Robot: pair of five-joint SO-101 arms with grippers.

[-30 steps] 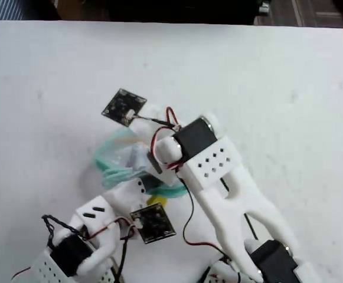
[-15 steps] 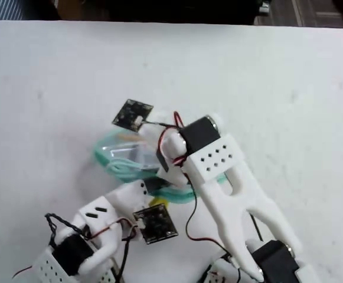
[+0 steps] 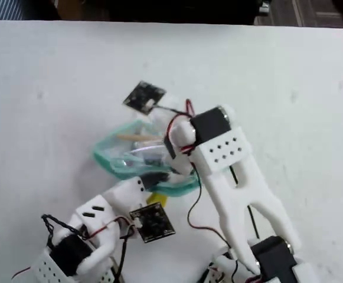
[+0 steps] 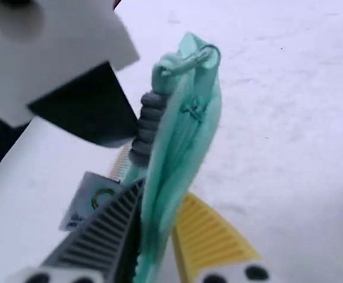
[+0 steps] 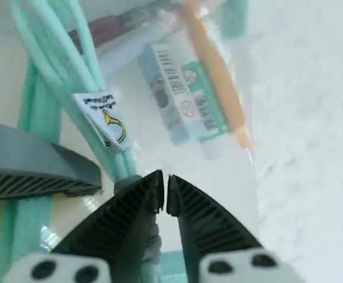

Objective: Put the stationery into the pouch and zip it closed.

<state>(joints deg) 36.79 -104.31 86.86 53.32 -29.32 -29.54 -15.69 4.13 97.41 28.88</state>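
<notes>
While the left gripper pinches the pouch rim, right gripper pressed together on its zip edge, stationery inside.

White table; teal see-thru pouch lies on it, front-mid, w/ stationery inside.

Right gripper tracked rightward and a little toward the far edge of the counter, its wrist board swinging along with it. Pouch was drawn out at that end and spread wider and flatter. Pencil inside came into plainer sight.
</notes>
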